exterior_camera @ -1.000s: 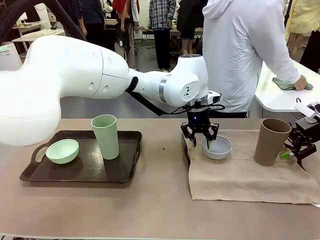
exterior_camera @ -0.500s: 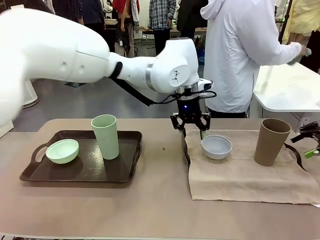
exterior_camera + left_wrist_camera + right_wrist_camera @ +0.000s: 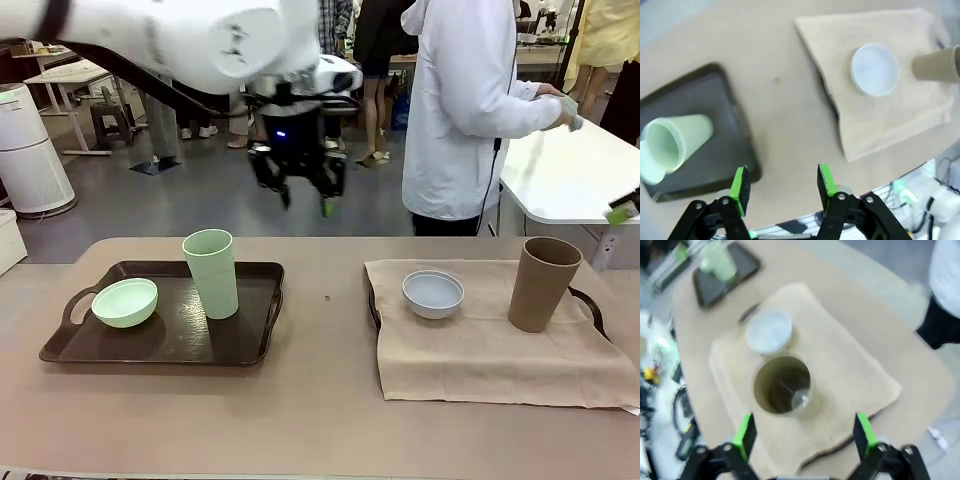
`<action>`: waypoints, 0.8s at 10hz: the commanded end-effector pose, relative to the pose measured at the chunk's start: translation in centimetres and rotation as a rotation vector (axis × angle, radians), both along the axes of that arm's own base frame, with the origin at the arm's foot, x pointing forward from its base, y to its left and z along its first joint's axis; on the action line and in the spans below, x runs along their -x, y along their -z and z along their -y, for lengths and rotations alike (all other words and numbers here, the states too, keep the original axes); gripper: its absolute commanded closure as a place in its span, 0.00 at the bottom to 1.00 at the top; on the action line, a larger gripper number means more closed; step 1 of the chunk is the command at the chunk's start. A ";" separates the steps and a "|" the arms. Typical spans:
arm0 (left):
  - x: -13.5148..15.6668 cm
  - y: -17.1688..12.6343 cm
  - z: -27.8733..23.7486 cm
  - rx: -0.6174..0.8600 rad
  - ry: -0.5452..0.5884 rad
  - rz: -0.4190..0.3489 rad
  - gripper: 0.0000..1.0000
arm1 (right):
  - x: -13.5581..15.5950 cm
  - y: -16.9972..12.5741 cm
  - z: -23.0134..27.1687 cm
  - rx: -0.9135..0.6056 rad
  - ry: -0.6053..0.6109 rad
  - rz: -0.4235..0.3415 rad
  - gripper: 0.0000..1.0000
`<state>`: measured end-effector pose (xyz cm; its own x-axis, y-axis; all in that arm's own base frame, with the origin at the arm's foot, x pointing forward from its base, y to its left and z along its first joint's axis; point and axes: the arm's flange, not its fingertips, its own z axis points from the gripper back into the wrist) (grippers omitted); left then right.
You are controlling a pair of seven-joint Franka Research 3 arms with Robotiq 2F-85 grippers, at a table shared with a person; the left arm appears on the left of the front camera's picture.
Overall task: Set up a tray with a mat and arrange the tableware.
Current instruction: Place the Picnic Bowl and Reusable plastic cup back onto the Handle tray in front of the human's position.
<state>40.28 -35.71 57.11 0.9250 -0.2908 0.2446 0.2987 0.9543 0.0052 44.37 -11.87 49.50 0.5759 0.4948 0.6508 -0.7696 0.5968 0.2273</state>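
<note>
Tabletop strip (image 3: 326, 345) between tray rim (image 3: 274, 312), mat edge (image 3: 379, 350)

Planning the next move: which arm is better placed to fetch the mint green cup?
Left: the left pincer, open and empty, hangs nearer the mint green cup; the right pincer is open above the brown cup.

On my feed I've got a glossy grey floor (image 3: 200, 195), a white cylindrical floor unit (image 3: 30, 160) far left, and a white rounded table (image 3: 570, 185) on the right.
</note>
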 end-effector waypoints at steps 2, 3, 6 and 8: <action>8.4 -3.0 -7.9 -0.094 -0.061 0.039 0.30 | 5.2 -3.9 -3.1 0.229 0.296 -0.103 0.00; 10.7 -4.1 -10.1 -0.072 -0.107 0.066 0.30 | 7.2 -5.3 -2.4 0.302 0.373 -0.148 0.00; 11.0 -5.0 -10.1 -0.075 -0.126 0.062 0.30 | 6.9 -6.5 -1.9 0.295 0.387 -0.075 0.00; 11.0 -5.0 -10.1 -0.075 -0.126 0.062 0.30 | 6.9 -6.5 -1.9 0.295 0.387 -0.075 0.00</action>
